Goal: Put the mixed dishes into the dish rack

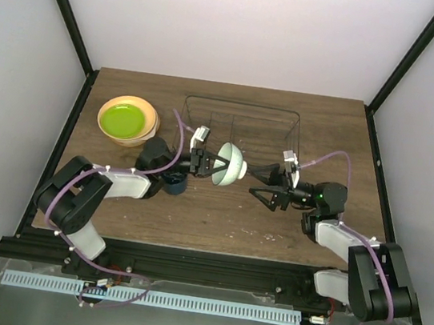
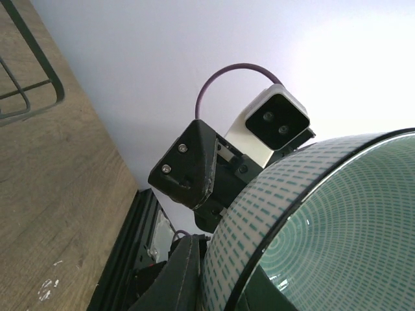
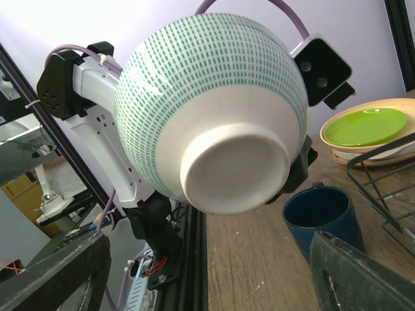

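My left gripper (image 1: pixel 220 165) is shut on the rim of the pale mint bowl (image 1: pixel 231 166) and holds it on its side above the table, in front of the dish rack (image 1: pixel 243 123). In the left wrist view one finger (image 2: pixel 174 272) presses the bowl's (image 2: pixel 324 214) outer wall. My right gripper (image 1: pixel 256 181) is open and empty, facing the bowl's base (image 3: pixel 233 168) from the right. The dark blue mug (image 1: pixel 175 183) stands below the left wrist, also seen in the right wrist view (image 3: pixel 322 215). The lime-green plate (image 1: pixel 123 120) lies on the peach-orange plate (image 1: pixel 148 114); a cream plate edge (image 3: pixel 382 152) shows beneath.
The wire rack's corner shows in the left wrist view (image 2: pixel 29 84) and the right wrist view (image 3: pixel 382 188). The plate stack sits at the table's back left. The table's near edge rail (image 1: pixel 210 267) runs in front of both arm bases.
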